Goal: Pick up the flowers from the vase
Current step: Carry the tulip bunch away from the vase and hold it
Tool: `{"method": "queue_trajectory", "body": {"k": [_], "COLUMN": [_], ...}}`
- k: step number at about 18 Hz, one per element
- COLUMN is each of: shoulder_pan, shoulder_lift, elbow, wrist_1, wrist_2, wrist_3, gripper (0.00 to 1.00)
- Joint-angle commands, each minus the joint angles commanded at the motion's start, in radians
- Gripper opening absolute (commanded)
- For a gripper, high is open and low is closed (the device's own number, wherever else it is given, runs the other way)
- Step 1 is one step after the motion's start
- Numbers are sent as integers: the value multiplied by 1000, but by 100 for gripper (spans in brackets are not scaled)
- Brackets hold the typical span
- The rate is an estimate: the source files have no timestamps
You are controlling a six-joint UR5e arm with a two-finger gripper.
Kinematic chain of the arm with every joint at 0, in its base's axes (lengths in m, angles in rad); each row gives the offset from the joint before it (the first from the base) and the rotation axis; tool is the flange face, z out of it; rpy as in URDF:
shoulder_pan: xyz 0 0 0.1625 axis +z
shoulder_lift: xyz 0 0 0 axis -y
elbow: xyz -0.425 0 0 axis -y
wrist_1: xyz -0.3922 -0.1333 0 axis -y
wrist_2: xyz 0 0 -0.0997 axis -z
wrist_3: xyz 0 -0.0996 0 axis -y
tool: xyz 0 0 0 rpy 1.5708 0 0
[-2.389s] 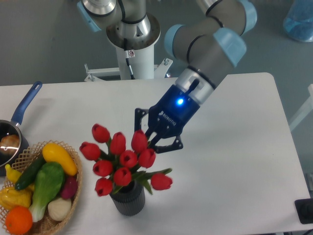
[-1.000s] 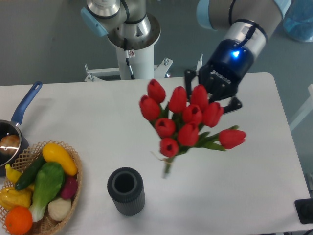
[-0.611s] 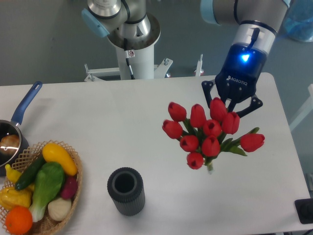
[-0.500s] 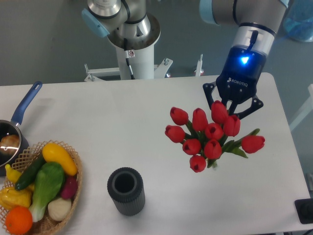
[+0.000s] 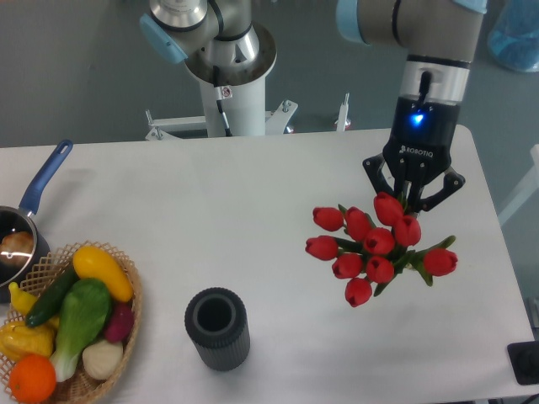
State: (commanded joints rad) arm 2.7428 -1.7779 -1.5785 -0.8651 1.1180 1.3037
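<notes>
Gripper: your gripper (image 5: 413, 195) sits in the right half of the frame, pointing down, with its two fingers pinched on the top of the flowers; a blue light glows on its wrist.
Flowers: you have the flowers (image 5: 377, 247) out of the vase, hanging under the gripper at centre right, above the white table (image 5: 253, 210). You see red buds fanned out to the left and lower right, with green leaves among them; the stems are mostly hidden behind the buds.
Vase: the vase (image 5: 217, 328) stands upright at lower centre, well apart from the flowers, its round mouth open and dark.
Basket: a wicker basket (image 5: 130, 295) of fruit and vegetables fills the lower left corner, near the vase but not touching it.
Pan: a saucepan with a blue handle (image 5: 44, 178) lies at the left edge, just above the basket.
Arm base: the arm's white pedestal (image 5: 229, 76) rises at upper centre, behind the table's far edge.
</notes>
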Motion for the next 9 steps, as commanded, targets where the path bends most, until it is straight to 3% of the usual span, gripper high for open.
{"method": "queue_trajectory", "body": {"k": [4,8,9], "shoulder_pan": [-66,-112,-138], "shoulder_lift": [6,5,-3], "elbow": [20,31,34], "wrist_1": [-28,-184,-196], "wrist_2": [156,343,400], "wrist_3": [28,74,89], "gripper": [0,0,0]}}
